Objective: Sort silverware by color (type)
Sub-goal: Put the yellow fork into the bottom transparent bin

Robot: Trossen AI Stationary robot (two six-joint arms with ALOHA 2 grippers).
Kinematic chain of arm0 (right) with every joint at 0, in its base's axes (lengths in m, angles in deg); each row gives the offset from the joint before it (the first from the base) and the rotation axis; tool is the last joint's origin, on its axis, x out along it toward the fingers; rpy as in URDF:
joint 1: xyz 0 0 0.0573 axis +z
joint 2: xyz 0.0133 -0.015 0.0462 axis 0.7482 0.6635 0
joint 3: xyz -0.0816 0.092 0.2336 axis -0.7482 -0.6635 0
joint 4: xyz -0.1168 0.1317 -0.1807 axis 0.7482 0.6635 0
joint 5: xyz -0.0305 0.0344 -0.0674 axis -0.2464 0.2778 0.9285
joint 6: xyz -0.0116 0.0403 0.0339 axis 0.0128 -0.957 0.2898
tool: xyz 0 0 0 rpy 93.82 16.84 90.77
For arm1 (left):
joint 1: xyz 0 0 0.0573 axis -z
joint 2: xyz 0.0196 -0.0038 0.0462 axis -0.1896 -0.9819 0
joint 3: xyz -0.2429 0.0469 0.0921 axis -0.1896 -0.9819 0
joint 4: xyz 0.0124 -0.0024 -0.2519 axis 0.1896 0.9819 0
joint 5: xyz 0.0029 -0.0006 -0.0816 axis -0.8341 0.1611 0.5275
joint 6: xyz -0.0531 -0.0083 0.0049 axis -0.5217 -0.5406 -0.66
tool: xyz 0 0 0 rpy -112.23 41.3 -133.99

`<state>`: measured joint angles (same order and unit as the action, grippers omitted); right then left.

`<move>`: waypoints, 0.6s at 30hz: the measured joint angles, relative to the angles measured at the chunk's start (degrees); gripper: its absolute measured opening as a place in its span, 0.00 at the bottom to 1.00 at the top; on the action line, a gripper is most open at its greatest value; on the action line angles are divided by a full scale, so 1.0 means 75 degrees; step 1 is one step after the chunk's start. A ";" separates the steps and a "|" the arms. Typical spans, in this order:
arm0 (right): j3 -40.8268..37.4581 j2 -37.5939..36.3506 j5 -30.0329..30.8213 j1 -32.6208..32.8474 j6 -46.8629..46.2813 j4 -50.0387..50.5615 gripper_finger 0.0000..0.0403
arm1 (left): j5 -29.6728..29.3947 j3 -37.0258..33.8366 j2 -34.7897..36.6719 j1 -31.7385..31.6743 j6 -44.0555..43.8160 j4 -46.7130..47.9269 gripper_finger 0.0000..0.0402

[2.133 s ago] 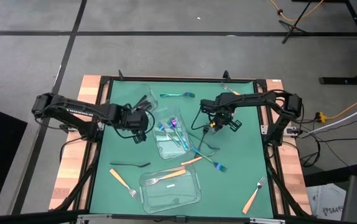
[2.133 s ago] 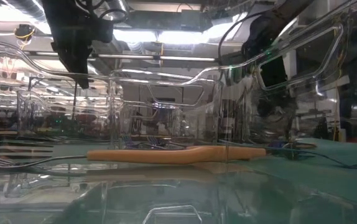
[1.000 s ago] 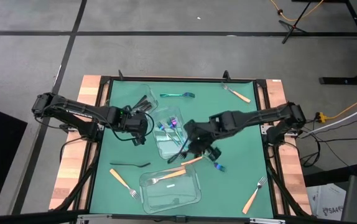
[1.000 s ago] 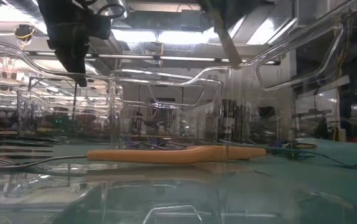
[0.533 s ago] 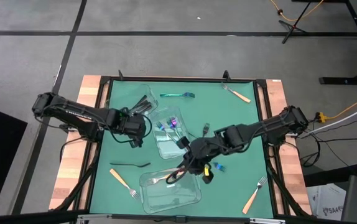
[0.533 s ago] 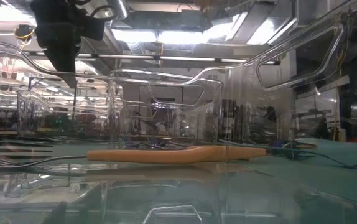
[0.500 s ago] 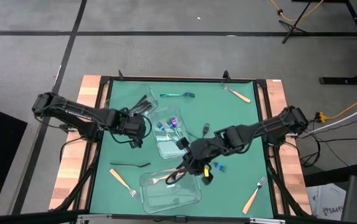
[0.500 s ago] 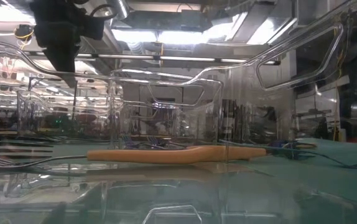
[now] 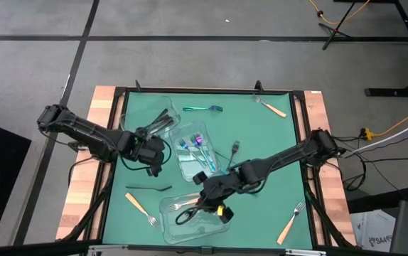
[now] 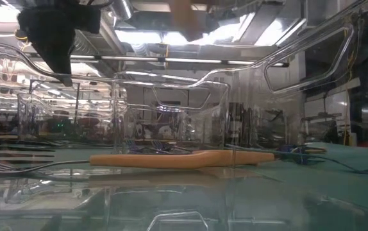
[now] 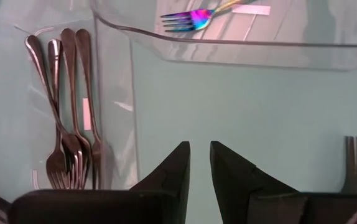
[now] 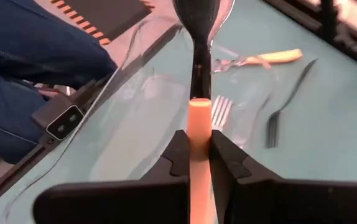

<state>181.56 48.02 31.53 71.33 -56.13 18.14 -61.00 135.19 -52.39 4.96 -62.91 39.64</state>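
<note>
High view: right end effector (image 9: 202, 204) is extended over the near clear container (image 9: 220, 220), clamped on an orange-handled spoon (image 9: 190, 210). Left end effector (image 9: 152, 159) sits on the left of the green desk (image 9: 261, 142), between the black-fork container (image 9: 143, 114) and the middle container (image 9: 191, 165) holding iridescent forks (image 9: 195, 145). One black fork (image 9: 149, 188) and other orange-handled utensils (image 9: 138, 205) lie loose on the desk.

Low view: an orange handle (image 10: 171, 158) lies flat inside a clear container, seen through its wall.

Left wrist view: left end effector (image 11: 199, 163) has its fingers nearly together, with a narrow gap and nothing between them. Black forks (image 11: 66, 124) lie side by side in one container; an iridescent fork (image 11: 194, 17) lies in the neighbouring one.

Right wrist view: right end effector (image 12: 200, 163) grips the orange handle, with the spoon's dark bowl pointing away, above the clear container and a silver fork (image 12: 219, 111).
</note>
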 joint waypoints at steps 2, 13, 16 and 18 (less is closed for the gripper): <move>0.0000 0.0210 0.0009 -0.0003 0.0000 -0.0034 0.03 | 0.0003 0.0000 0.0000 0.0126 -0.0003 -0.0005 0.14; 0.0000 0.1105 0.0008 -0.0003 0.0002 0.0254 0.03 | -0.0003 0.0000 0.0000 0.0412 -0.0006 -0.0032 0.14; 0.0000 0.1266 0.0006 -0.0005 0.0003 0.0318 0.03 | -0.0003 0.0000 0.0000 0.0412 -0.0006 -0.0038 0.14; 0.0000 0.1378 -0.0010 -0.0006 -0.0069 0.0376 0.03 | -0.0006 0.0000 0.0000 0.0412 -0.0003 -0.0031 0.14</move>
<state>181.56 58.36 31.45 71.28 -56.64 20.95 -61.05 135.19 -52.39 8.05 -62.93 39.41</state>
